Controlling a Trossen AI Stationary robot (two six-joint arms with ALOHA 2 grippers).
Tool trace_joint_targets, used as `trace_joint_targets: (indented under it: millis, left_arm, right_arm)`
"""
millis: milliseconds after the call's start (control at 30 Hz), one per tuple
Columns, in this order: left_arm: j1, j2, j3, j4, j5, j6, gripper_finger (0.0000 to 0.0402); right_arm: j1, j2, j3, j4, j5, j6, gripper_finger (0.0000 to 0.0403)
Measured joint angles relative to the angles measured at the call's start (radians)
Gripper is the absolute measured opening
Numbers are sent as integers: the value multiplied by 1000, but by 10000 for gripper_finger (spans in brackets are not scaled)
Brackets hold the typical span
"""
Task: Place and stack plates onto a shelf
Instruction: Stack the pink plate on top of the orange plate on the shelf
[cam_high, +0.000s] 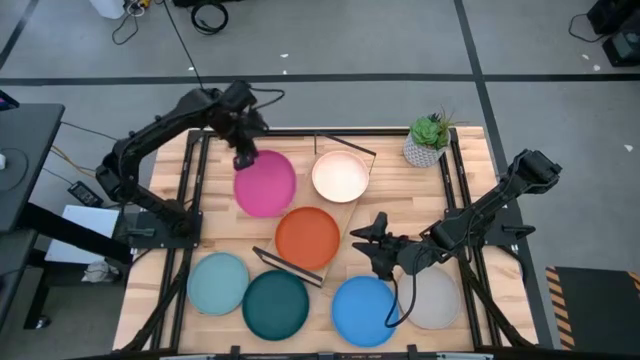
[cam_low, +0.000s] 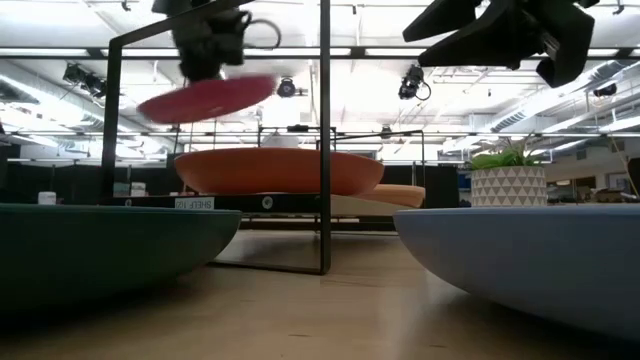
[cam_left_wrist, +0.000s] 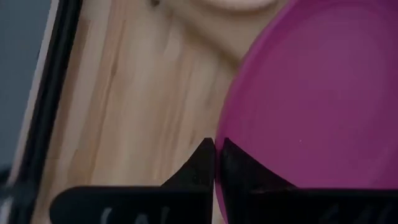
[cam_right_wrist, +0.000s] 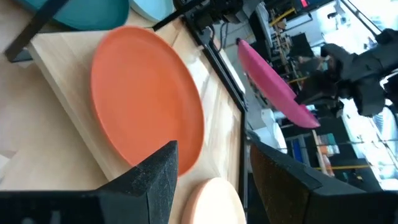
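A: How far along was the stacking?

B: The rectangular light-wood shelf (cam_high: 352, 213) held two plates, the round matte orange plate (cam_high: 307, 238) at seven o'clock and the cream plate (cam_high: 340, 176) at one. The left gripper (cam_high: 243, 160) was clamped on the magenta plate (cam_high: 266, 184), carried aloft at eleven o'clock.

A: And the rest?

B: Four plates waited at six o'clock. The right gripper (cam_high: 379, 242) hovered, fingers apart. A shelf-edge label was unreadable.

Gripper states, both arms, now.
Left gripper: shut on the magenta plate, lifted above the table.
Right gripper: open, empty, near the orange plate.
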Motion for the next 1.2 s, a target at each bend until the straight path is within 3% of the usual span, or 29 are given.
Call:
trace_joint_targets:
  millis: [267, 533, 1067, 1200]
  left_arm:
    - [-222, 6, -41, 192, 43, -244, 14]
    - [-402, 51, -41, 272, -33, -338, 20]
    - [-520, 241, -41, 341, -92, -337, 28]
    - [-525, 239, -41, 359, -97, -327, 56]
  right_arm:
    - [-1, 0, 0, 0, 159, -3, 206]
    - [-16, 0, 0, 6, 144, -3, 206]
    - [-17, 0, 0, 31, 98, 0, 206]
    - [-17, 0, 0, 30, 94, 15, 206]
